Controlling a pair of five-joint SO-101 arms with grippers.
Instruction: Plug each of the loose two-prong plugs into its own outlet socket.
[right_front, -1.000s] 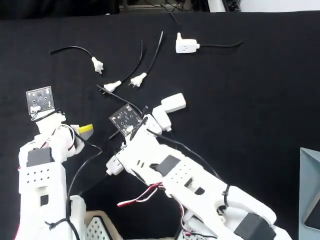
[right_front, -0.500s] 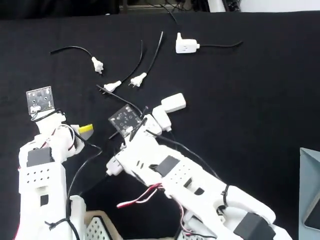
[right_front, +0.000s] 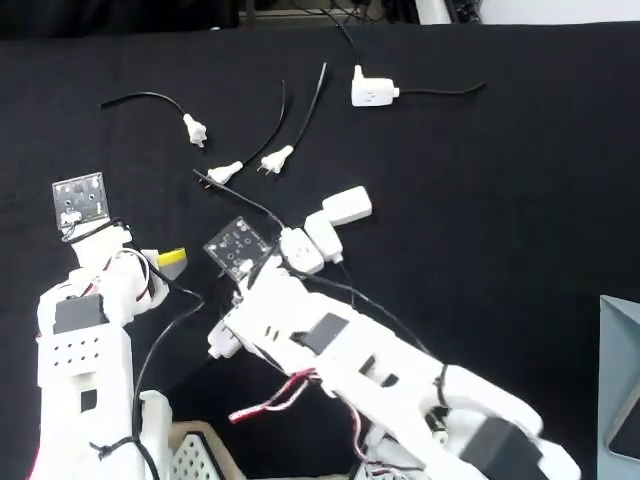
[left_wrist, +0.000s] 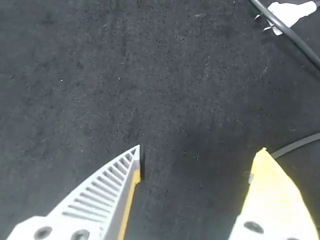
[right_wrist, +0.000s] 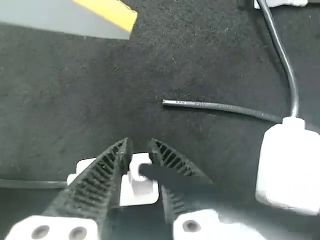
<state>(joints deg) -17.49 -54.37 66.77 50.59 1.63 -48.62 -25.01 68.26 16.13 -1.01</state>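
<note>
- Two-prong plugs (right_front: 225, 172), three small white plastic ones on thin black cords, lay loose together toward the far left of the black cloth-covered table (right_front: 520, 200), apart from both claws.
- White boxy outlet sockets (right_front: 347, 205) sat near the table's middle.
- Right claw (right_wrist: 139, 145) was closed and empty above a small white plastic piece (right_wrist: 140, 182); plug or socket, I could not tell.
- Left claw (left_wrist: 200, 150) hung open over bare cloth.
- Plugs probably handle light and rigid, with floppy cords trailing; best pinched across the body, prongs left free.
</note>
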